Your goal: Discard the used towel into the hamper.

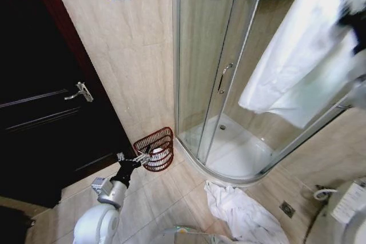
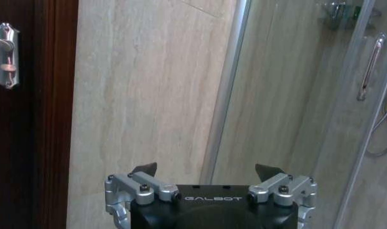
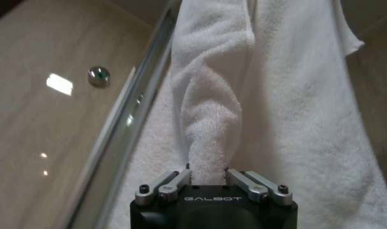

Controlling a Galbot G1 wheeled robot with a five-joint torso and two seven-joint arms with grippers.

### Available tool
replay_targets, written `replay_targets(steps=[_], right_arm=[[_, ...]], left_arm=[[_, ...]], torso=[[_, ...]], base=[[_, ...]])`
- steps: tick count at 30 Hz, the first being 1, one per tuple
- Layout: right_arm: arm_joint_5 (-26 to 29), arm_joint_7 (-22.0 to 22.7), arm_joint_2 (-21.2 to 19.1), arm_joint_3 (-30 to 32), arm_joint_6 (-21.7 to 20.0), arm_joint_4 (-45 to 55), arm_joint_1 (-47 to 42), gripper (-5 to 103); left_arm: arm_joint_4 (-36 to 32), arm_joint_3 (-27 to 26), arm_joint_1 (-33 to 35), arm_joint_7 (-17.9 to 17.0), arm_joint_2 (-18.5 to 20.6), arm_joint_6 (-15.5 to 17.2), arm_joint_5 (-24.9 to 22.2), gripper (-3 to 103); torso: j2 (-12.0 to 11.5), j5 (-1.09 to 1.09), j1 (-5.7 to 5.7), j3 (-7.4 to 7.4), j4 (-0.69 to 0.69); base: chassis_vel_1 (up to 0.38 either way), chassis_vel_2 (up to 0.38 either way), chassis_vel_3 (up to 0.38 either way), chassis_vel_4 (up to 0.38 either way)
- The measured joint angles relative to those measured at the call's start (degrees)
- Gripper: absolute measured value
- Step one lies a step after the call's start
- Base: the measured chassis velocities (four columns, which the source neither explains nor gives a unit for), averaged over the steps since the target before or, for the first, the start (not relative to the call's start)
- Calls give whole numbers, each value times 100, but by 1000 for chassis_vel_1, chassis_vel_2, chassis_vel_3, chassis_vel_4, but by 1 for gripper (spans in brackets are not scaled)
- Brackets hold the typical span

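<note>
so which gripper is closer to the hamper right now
Left. The left gripper hangs open just beside the hamper on the floor. The right gripper is raised far across by the shower enclosure, shut on the white towel.

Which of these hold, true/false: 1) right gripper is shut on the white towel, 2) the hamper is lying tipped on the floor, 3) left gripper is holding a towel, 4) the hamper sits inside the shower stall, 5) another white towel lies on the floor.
1) True. The right gripper has its fingers closed on a fold of the white towel.
2) False. The hamper stands upright by the wall.
3) False. The left gripper is open and empty, near the hamper.
4) False. It is outside the shower stall, beside the door.
5) True. A crumpled towel on the floor.
</note>
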Motion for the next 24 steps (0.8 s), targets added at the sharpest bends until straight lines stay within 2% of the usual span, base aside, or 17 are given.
replay_targets(steps=[4, 5, 6, 8, 15, 21, 24], right_arm=[[-89, 97, 418, 437, -13, 610, -869, 11], [-89, 97, 418, 437, -13, 610, -869, 11], [-237, 42, 630, 594, 16, 793, -1296, 11], [-480, -75, 872, 707, 144, 914, -1690, 11], [-729, -200, 1380, 998, 394, 1423, -2356, 11], [-965, -318, 1913, 1227, 580, 1985, -3047, 11], [-1027, -338, 2028, 1249, 643, 2048, -3177, 11]], left_arm=[[0, 0, 0, 0, -1, 0, 0, 100], [0, 0, 0, 0, -1, 0, 0, 100], [0, 0, 1, 0, 0, 0, 0, 100], [1, 0, 0, 0, -1, 0, 0, 100], [0, 0, 0, 0, -1, 0, 0, 100], [0, 0, 0, 0, -1, 0, 0, 100], [0, 0, 0, 0, 0, 0, 0, 100]], torso=[[1, 0, -2, -2, -1], [1, 0, -2, -2, -1], [0, 7, -2, -1, -1], [0, 9, -1, -1, 0], [0, 0, -1, 0, 1], [1, 4, -1, -1, -1], [1, 4, -1, -1, 0]], base=[[0, 0, 0, 0], [0, 0, 0, 0], [0, 0, 0, 0], [0, 0, 0, 0], [0, 0, 0, 0], [0, 0, 0, 0], [0, 0, 0, 0]])
